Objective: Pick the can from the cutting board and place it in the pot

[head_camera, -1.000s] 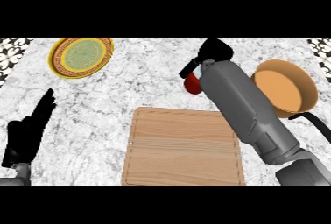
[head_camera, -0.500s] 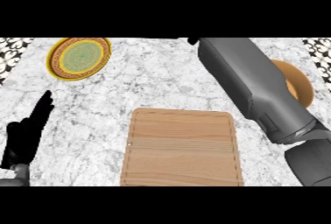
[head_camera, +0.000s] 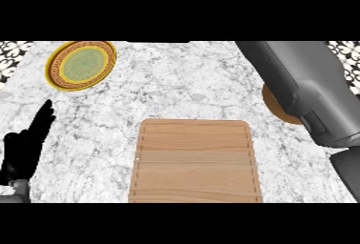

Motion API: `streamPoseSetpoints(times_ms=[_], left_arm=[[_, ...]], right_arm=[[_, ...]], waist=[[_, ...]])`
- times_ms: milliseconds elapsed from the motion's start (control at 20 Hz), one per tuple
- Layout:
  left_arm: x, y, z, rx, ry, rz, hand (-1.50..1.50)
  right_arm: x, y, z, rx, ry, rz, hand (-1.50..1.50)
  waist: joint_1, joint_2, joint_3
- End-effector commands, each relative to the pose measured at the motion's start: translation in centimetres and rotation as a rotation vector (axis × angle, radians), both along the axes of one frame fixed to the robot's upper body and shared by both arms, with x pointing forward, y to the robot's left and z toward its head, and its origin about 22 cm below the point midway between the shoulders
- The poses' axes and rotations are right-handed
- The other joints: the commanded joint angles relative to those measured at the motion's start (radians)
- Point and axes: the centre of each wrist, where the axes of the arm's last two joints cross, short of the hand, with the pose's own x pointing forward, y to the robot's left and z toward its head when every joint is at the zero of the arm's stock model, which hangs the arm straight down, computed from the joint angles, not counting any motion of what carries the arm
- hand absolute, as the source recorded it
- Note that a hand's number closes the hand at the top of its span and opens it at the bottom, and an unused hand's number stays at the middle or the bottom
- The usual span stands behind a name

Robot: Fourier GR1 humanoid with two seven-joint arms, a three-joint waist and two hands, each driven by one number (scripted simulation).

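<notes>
As left hand (head_camera: 25, 147) rests, right forearm (head_camera: 302, 81) perhaps covers pot (head_camera: 273, 106)

A white-and-grey marble counter (head_camera: 175, 86) carries a wooden cutting board (head_camera: 195, 162), just right of the open left hand (head_camera: 25, 147). A yellow-rimmed green plate (head_camera: 82, 64) lies beyond that hand. Far right, a brown pot (head_camera: 273, 106) shows partly under the right forearm (head_camera: 309, 86).
</notes>
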Motion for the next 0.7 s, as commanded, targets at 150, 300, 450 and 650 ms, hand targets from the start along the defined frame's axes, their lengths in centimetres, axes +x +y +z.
streamPoseSetpoints(times_ms=[150,300,450,650], left_arm=[[-1.6,-0.1,-1.0,-0.008,0.002,0.004,0.0],[-1.3,0.5,0.0,0.003,-0.004,-0.004,0.0],[-0.7,-0.1,0.9,0.001,0.002,-0.014,0.0],[-0.6,-2.4,-0.9,-0.001,-0.023,-0.01,0.0]], right_arm=[[0.6,-4.8,1.5,0.111,-0.182,-0.155,1.5],[0.9,-7.7,2.3,0.113,-0.19,-0.154,1.5],[0.9,-10.8,0.7,0.096,-0.158,-0.144,1.5],[1.1,-16.9,-0.9,0.102,-0.141,-0.164,1.5]], waist=[[-0.001,-0.003,0.001],[0.003,0.001,0.001],[-0.005,-0.001,0.001],[0.012,0.009,0.001]])
